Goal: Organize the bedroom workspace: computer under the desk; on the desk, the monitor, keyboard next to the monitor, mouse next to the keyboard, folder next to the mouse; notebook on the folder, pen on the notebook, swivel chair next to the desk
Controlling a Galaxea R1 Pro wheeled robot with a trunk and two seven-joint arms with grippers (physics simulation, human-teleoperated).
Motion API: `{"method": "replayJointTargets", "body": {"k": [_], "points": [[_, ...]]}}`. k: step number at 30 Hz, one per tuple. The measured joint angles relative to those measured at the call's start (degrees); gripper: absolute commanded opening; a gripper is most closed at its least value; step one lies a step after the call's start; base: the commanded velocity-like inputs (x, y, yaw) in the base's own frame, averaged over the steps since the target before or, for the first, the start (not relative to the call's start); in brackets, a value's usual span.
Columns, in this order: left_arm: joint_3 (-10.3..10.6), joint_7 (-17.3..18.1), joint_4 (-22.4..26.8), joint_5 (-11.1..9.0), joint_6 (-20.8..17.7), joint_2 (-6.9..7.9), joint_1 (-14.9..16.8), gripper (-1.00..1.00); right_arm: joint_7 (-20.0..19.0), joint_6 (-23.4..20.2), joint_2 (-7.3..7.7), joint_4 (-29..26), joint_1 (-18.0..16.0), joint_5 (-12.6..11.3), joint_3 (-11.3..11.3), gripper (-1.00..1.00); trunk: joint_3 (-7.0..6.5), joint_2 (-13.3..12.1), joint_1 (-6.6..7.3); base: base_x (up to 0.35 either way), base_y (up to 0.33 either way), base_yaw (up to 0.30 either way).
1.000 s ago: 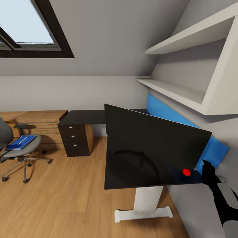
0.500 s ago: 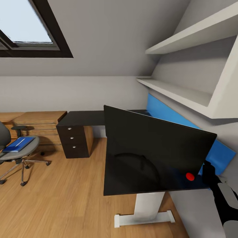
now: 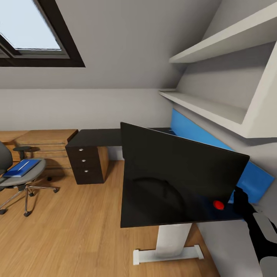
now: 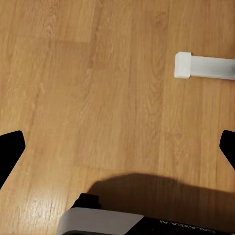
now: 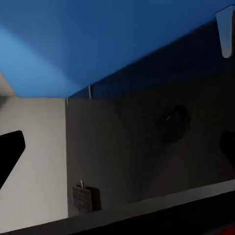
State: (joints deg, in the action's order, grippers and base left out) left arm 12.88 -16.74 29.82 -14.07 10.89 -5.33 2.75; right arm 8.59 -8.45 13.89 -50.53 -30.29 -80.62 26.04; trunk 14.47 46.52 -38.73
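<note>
The monitor (image 3: 181, 175) stands on the desk (image 3: 98, 136), near its end by the wall, and it is turned at an angle, so its black screen with the red dot (image 3: 218, 204) faces into the room. The right gripper (image 3: 241, 200) is just behind the lower corner of the monitor, close to the red dot and to the blue panel (image 3: 200, 136) on the wall. In the right wrist view its two finger tips stand far apart at the edges of the picture with nothing between them, so it is released; the same view shows the dark desk top and a small dark oval thing, perhaps the mouse (image 5: 175, 122), but it is too blurred to be sure. The left gripper (image 4: 117, 147) is also spread wide and holds nothing; it hangs over the wood floor (image 4: 98, 73) near the white foot of the desk (image 4: 203, 66). The chair (image 3: 15, 175) stands well apart from the desk, with the blue folder (image 3: 20, 168) on its seat. I judge that the step in hand is the monitor. The next move is to keep pushing the monitor's edge to the left with the open right gripper. The folder and chair are not yet handled.
</note>
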Motion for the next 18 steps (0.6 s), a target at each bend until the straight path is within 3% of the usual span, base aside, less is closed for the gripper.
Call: {"method": "replayJointTargets", "body": {"k": [7, 18], "points": [[0.0, 0.0, 0.0, 0.0, 0.0, 0.0, 0.0, 1.0, -0.1, -5.4, -0.07, 0.2, 0.0, 0.2, 0.2, 1.0, 0.0, 0.0, 0.0, -0.001, 0.0, 0.0], [0.0, 0.0, -0.1, 0.0, -0.1, 0.0, 0.0, 1.0, -0.1, -5.7, -0.14, 0.4, 0.0, 0.2, 0.1, 1.0, 0.0, 0.0, -0.01, -0.181, 0.0, 0.0]]}}
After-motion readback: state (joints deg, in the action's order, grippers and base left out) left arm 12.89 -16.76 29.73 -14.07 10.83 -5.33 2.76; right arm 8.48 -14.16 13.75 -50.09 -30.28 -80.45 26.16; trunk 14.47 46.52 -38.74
